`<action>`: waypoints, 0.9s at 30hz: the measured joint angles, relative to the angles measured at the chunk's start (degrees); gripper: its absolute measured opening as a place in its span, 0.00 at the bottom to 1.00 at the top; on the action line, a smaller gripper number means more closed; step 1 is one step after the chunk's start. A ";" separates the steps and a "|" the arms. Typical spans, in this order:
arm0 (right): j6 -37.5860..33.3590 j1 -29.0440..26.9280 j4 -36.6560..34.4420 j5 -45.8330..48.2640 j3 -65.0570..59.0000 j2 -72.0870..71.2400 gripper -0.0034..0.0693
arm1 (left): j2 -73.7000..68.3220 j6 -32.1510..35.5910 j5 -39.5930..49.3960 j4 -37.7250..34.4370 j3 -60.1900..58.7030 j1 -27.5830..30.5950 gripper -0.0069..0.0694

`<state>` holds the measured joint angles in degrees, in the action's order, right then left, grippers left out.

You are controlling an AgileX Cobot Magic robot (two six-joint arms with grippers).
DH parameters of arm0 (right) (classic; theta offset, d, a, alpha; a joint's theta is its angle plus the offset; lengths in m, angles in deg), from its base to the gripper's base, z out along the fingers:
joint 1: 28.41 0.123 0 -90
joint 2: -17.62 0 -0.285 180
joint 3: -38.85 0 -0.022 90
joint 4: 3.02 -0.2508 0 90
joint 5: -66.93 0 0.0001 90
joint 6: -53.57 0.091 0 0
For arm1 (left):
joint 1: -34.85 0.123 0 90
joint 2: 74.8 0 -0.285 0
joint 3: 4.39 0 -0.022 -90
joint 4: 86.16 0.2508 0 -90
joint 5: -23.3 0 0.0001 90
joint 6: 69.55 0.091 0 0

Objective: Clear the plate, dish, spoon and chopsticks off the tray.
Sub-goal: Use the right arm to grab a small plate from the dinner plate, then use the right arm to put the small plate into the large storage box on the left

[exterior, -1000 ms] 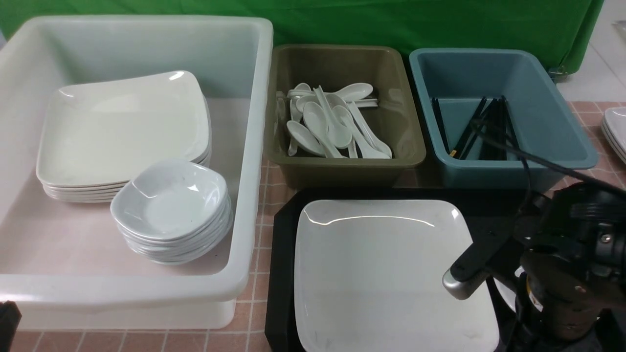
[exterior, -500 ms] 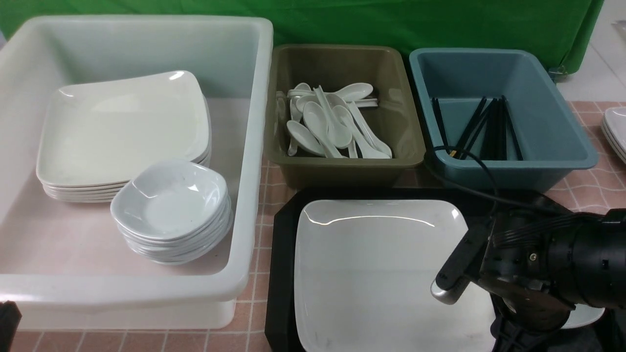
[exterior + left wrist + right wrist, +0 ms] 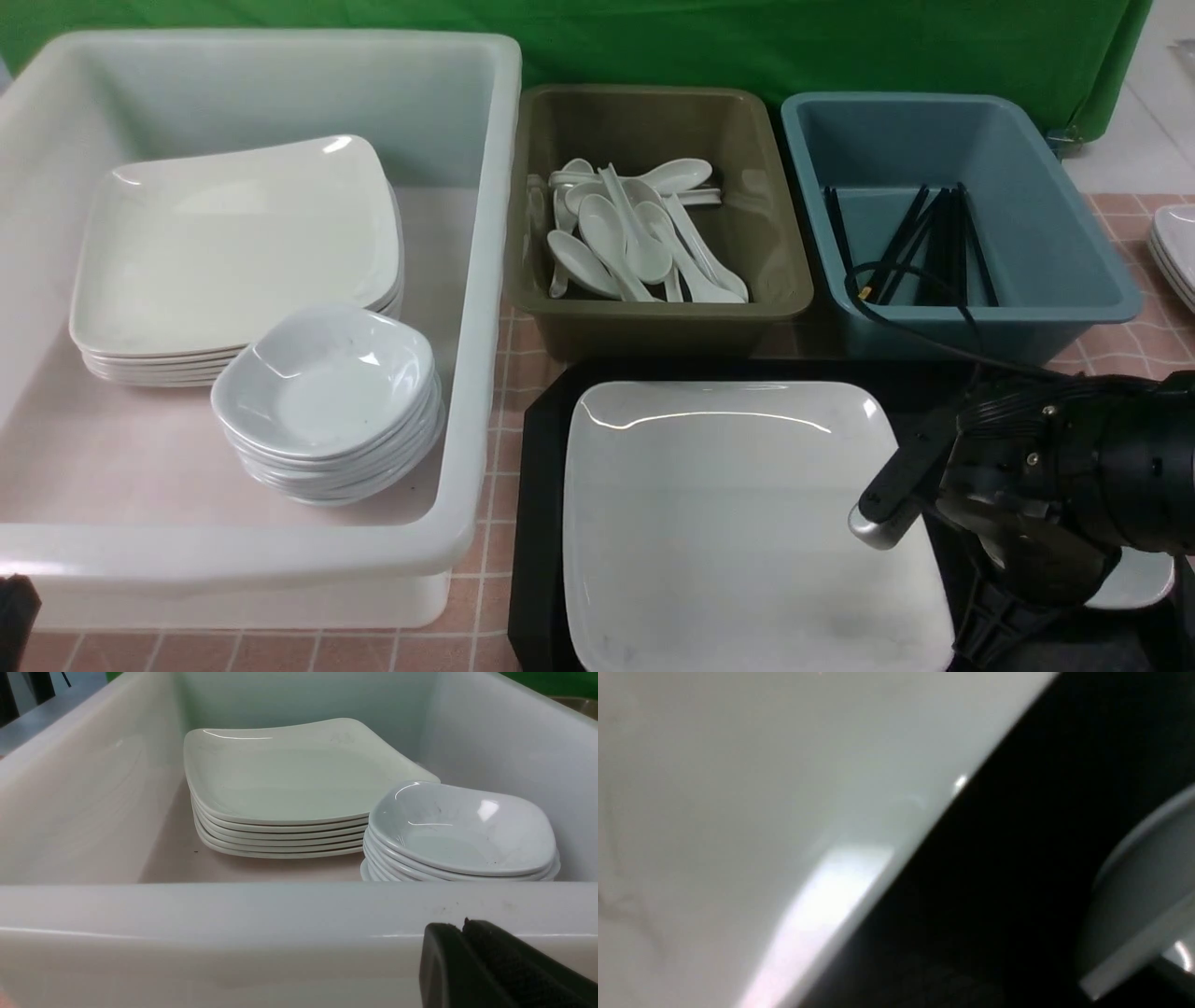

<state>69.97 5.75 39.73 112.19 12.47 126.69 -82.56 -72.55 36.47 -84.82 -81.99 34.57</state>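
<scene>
The plate [image 3: 738, 523] lies flat on the black tray [image 3: 534, 523], filling its left and middle. The dish [image 3: 1137, 581] sits at the tray's right end, mostly hidden under my right arm [image 3: 1064, 485], which lies low across the plate's right edge. In the right wrist view the plate [image 3: 761, 812] and the dish [image 3: 1139, 891] are close up, and my right gripper [image 3: 1160, 975] is closing on the dish's rim. My left gripper [image 3: 462, 927] is shut and empty in front of the white tub's near wall. The spoon and the chopsticks are not to be seen on the tray.
The big white tub [image 3: 467, 280] on the left holds a stack of plates [image 3: 233, 252] and a stack of small bowls [image 3: 327, 392]. Behind the tray stand an olive bin [image 3: 653, 322] of white cutlery and a blue bin [image 3: 1027, 322] of black sticks. More plates [image 3: 1178, 247] sit at the far right.
My right arm dropped lower beside the plate. Its gripper began closing on the dish's rim. The left arm has not moved.
</scene>
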 joint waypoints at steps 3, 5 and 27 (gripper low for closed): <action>-0.55 0.18 0.52 -0.16 0.22 -0.77 0.24 | 0.00 0.00 0.00 0.00 0.00 0.00 0.12; -0.55 0.31 0.46 0.26 0.22 -1.27 0.24 | 0.00 0.00 0.00 0.00 0.00 0.00 0.12; -13.43 5.49 -13.90 5.39 20.09 -21.18 0.17 | 0.00 -0.06 0.00 0.00 0.00 0.00 0.12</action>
<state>56.54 11.24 25.82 117.58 32.56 105.51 -82.56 -72.61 36.47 -84.82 -81.99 34.57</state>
